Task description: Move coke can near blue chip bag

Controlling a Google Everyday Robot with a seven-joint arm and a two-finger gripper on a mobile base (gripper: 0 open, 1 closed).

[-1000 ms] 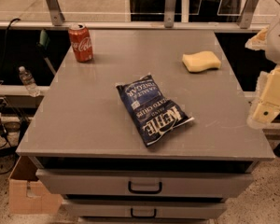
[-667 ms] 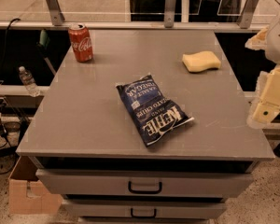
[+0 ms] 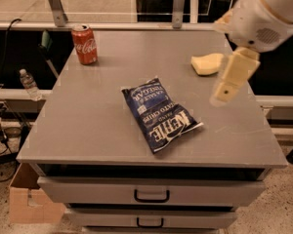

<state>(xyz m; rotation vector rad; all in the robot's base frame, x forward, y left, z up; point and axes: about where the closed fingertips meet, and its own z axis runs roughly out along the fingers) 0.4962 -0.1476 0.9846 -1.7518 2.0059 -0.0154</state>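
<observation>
The coke can [image 3: 85, 44] stands upright at the far left corner of the grey table [image 3: 88, 126]. The blue chip bag [image 3: 159, 113] lies flat near the middle of the table, slanted, with its white "Kettle" lettering facing up. My gripper [image 3: 229, 79] hangs from the white arm above the right part of the table, to the right of the bag and just in front of the sponge. It is far from the can and holds nothing that I can see.
A pale yellow sponge [image 3: 208, 63] lies at the far right of the table. Drawers [image 3: 151, 195] sit below the front edge. A railing [image 3: 136, 26] runs behind the table. A water bottle [image 3: 29, 84] and a cardboard box [image 3: 27, 201] are at the left.
My arm has swung left from beside the table's right edge to over its right part. The can, bag and sponge have not moved.
</observation>
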